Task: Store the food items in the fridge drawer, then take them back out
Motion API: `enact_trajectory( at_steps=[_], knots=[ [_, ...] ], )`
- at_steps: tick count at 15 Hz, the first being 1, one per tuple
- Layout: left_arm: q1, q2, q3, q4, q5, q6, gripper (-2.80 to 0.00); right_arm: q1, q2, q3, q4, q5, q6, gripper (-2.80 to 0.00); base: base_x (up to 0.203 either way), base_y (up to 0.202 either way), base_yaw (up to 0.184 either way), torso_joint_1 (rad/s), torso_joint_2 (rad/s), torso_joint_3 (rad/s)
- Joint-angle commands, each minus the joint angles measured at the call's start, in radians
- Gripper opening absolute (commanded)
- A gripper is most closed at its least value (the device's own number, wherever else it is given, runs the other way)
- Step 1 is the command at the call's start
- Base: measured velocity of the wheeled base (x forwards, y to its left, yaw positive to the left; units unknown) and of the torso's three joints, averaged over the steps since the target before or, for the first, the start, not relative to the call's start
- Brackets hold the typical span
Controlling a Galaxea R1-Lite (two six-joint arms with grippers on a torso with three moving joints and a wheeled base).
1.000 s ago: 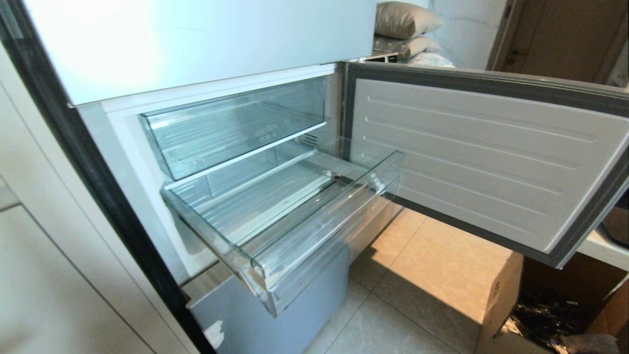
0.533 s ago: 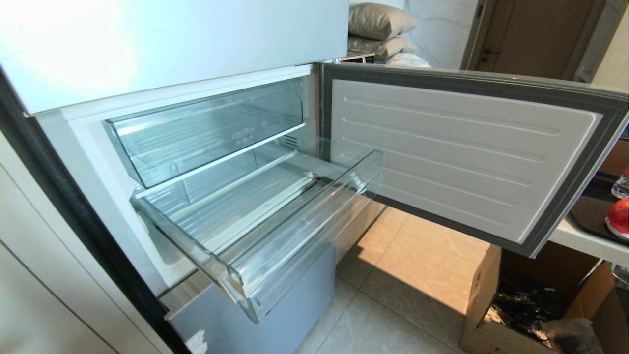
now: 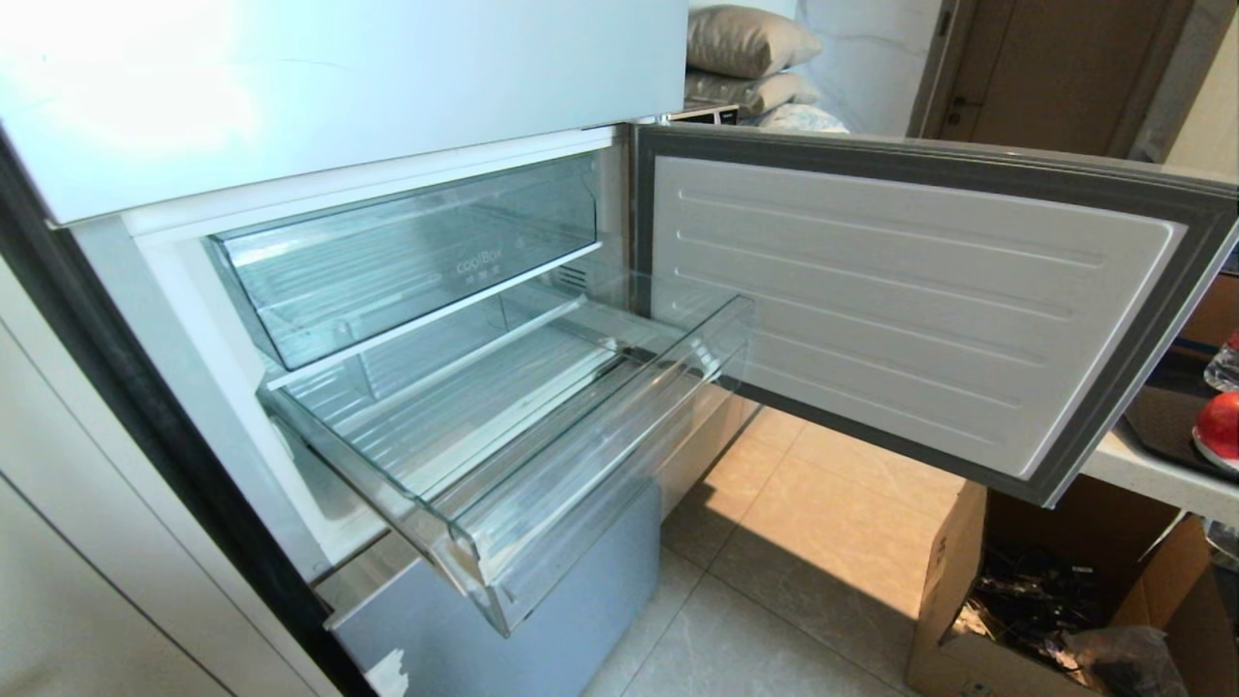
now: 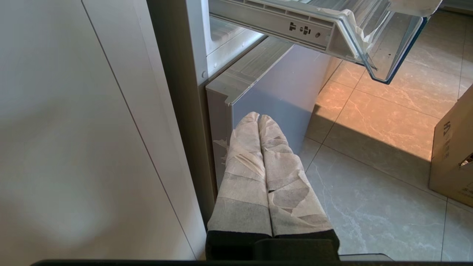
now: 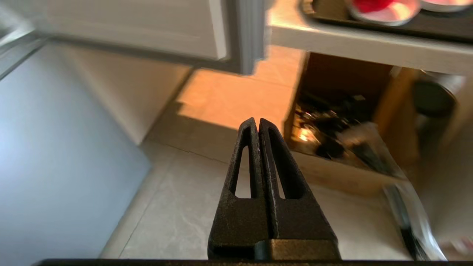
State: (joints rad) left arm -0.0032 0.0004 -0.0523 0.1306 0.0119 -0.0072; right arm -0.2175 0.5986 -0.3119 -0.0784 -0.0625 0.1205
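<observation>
Now I see drawer [image 3: 503, 455] pulled out, nothing in it. Tomato [image 3: 1222, 428] far right on tray [image 3: 1162, 426], on counter. Left gripper [image 4: 258, 117] clenched low by fridge base. Right gripper [image 5: 258, 122] clenched, holding nothing, over floor [image 3: 774, 620].

fridge drawer [image 3: 503, 455] below taller drawer [image 3: 407, 261], left of open door [image 3: 900, 300]; cardboard box [image 3: 968, 600] beneath door

Tape-wrapped left claw [image 4: 258, 118], slotted black right claw [image 5: 258, 123]
</observation>
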Motion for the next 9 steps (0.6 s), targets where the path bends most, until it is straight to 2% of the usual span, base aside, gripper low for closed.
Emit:
enact_trajectory(
  at_steps=[1, 3, 5, 6, 9],
  knots=[
    [0.0, 0.0, 0.0, 0.001, 0.0, 0.0, -2.8, -0.112, 0.303, -0.052, -0.092, 0.001, 0.008, -2.8, 0.0, 0.0, 0.0, 0.0, 0.0, 0.0],
    [0.0, 0.0, 0.0, 0.001, 0.0, 0.0, -2.8, -0.277, 0.459, -0.111, -0.225, 0.008, 0.016, -2.8, 0.0, 0.0, 0.0, 0.0, 0.0, 0.0],
    [0.0, 0.0, 0.0, 0.0, 0.0, 0.0, -2.8, -0.36, 0.538, -0.165, -0.307, 0.015, 0.015, -2.8, 0.0, 0.0, 0.0, 0.0, 0.0, 0.0],
    [0.0, 0.0, 0.0, 0.001, 0.0, 0.0, -2.8, -0.372, 0.568, -0.175, -0.32, 0.019, 0.017, 0.0, 0.0, 0.0, 0.0, 0.0, 0.0, 0.0],
    [0.0, 0.0, 0.0, 0.001, 0.0, 0.0, -2.8, -0.412, 0.676, -0.216, -0.35, 0.042, 0.025, 0.0, 0.0, 0.0, 0.0, 0.0, 0.0, 0.0]
  ],
)
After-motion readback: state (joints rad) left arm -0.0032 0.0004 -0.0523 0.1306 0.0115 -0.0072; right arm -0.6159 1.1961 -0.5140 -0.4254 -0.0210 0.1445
